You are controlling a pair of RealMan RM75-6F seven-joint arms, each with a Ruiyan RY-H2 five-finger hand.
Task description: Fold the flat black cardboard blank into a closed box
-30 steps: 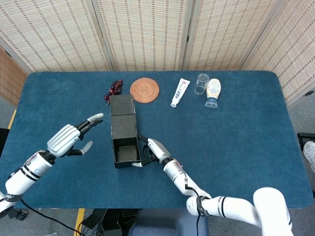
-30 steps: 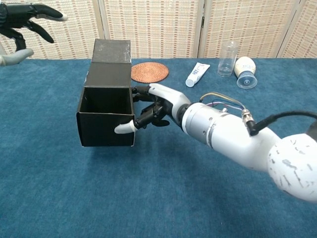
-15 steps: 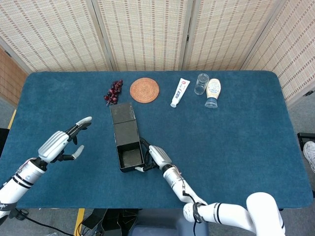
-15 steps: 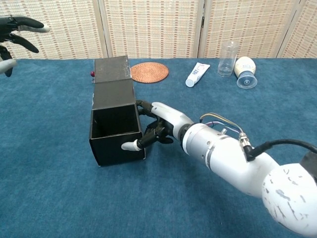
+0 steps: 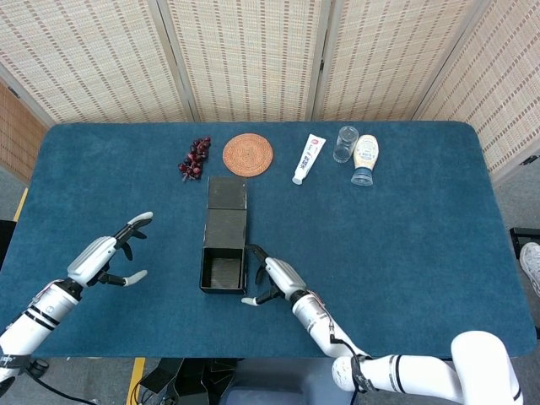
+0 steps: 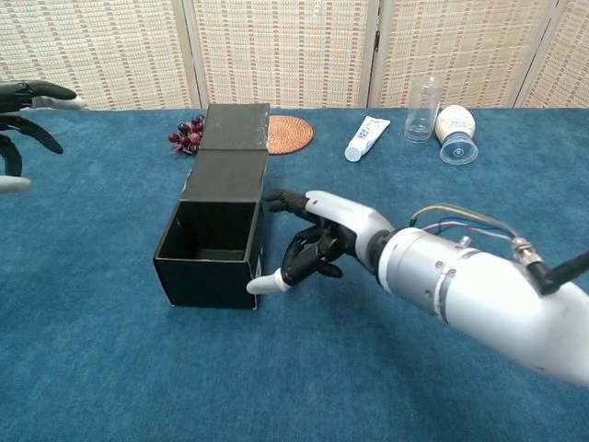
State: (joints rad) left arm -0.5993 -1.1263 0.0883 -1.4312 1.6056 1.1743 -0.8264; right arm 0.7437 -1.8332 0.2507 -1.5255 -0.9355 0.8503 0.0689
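Observation:
The black cardboard box (image 5: pixel 224 243) (image 6: pixel 224 198) lies on the blue table, its open end (image 6: pixel 210 241) facing me and its lid flap (image 5: pixel 227 192) (image 6: pixel 236 126) stretched flat behind it. My right hand (image 5: pixel 275 279) (image 6: pixel 320 245) is just right of the box's near corner. One fingertip reaches the top of the right wall and the thumb points at the front corner. Whether they touch the cardboard is unclear, and nothing is gripped. My left hand (image 5: pixel 106 256) (image 6: pixel 22 118) hovers well to the left of the box, fingers spread and empty.
Along the far edge of the table sit a bunch of dark grapes (image 5: pixel 194 157) (image 6: pixel 187 138), a round woven coaster (image 5: pixel 248 154) (image 6: pixel 291 133), a white tube (image 5: pixel 309 158) (image 6: pixel 366 138), a clear glass (image 5: pixel 345 143) (image 6: pixel 422 97) and a cream bottle (image 5: pixel 364 158) (image 6: pixel 456 122).
The box has swung round and shifted right, now lying square to me. My right hand has come off the box wall. My left hand has drawn back to the left and lower.

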